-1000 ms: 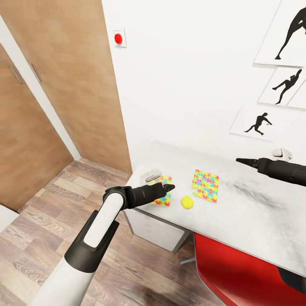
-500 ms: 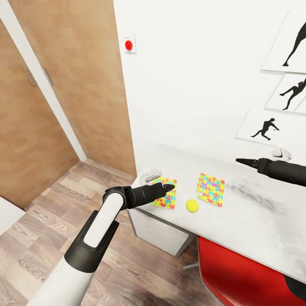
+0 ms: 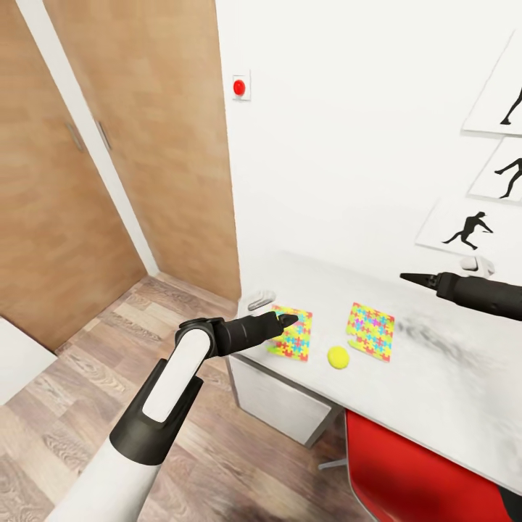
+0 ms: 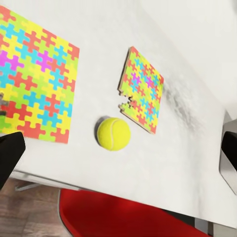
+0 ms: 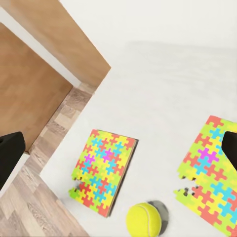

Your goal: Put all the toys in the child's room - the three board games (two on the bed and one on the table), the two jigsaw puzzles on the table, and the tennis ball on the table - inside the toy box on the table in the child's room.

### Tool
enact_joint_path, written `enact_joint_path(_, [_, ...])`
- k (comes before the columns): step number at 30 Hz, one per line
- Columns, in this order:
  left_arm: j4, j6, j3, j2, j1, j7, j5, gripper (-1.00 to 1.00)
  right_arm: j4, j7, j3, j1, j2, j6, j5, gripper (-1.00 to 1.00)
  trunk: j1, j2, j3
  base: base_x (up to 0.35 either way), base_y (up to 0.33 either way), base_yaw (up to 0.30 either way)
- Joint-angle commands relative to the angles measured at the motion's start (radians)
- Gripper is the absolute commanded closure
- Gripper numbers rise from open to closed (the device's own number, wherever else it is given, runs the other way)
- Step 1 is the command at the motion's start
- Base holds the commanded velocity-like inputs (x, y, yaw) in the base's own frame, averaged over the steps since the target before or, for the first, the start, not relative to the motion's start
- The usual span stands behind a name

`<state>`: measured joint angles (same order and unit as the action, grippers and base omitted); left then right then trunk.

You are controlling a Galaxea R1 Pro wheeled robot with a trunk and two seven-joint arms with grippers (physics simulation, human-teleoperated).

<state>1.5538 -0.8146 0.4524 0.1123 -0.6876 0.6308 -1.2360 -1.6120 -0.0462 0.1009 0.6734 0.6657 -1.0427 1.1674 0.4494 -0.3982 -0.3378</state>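
Two colourful jigsaw puzzles lie flat on the pale grey table (image 3: pixel 435 377). One puzzle (image 3: pixel 297 341) is near the table's left corner, the other puzzle (image 3: pixel 371 331) to its right. A yellow tennis ball (image 3: pixel 338 357) rests between them, towards the front edge. My left gripper (image 3: pixel 286 319) hovers over the left puzzle (image 4: pixel 34 94), open, its fingers (image 4: pixel 11 153) wide apart and holding nothing. My right gripper (image 3: pixel 407 276) hangs open above the table, right of both puzzles, one of its fingers (image 5: pixel 10 153) at the picture's edge. The ball (image 4: pixel 113 133) and second puzzle (image 4: pixel 142 89) lie beyond. The toy box, board games and bed are out of view.
A red chair (image 3: pixel 420 471) is tucked under the table's front edge. Small white parts of my own arms show beside the grippers. Wooden wardrobe doors (image 3: pixel 159 145) stand left of the table, over a wood-plank floor (image 3: pixel 94 377).
The whole picture has shifted right, so the camera has turned left, showing more of the wardrobe. Both arms hold the same pose, and the puzzles and ball lie as before.
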Motion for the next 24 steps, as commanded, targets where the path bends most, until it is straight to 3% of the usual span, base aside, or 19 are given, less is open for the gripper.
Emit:
enact_joint_path(1, [0.001, -0.001, 0.0, 0.0, -0.001, 0.01, -0.01, -1.0, 0.0, -0.001, 0.001, -0.001, -0.003, -0.005, -0.004, -1.0, 0.001, -0.002, 0.0, 0.0, 0.0, 0.12])
enact_joint_path(7, [0.0, -0.001, 0.0, 0.0, -0.001, 0.01, -0.01, -1.0, 0.0, 0.006, 0.002, -0.007, -0.023, -0.005, -0.006, -1.0, 0.001, -0.002, 0.009, 0.0, 0.0, 0.126])
enact_joint_path(12, [0.0, -0.001, 0.0, -0.001, -0.001, 0.01, -0.01, -1.0, 0.0, 0.011, 0.004, -0.047, -0.048, 0.002, -0.013, -1.0, 0.001, -0.002, 0.016, 0.0, 0.0, 0.143])
enact_joint_path(16, [0.0, -0.001, 0.0, -0.001, -0.001, 0.01, -0.01, -1.0, 0.0, 0.012, 0.003, -0.07, -0.053, 0.021, -0.022, -1.0, 0.001, -0.002, 0.022, 0.0, 0.0, 0.142])
enact_joint_path(24, [-0.006, 0.001, 0.0, -0.003, 0.006, 0.01, -0.009, -1.0, 0.0, 0.014, 0.008, -0.162, -0.056, 0.1, -0.099, -1.0, 0.001, -0.002, 0.035, 0.0, 0.0, 0.12])
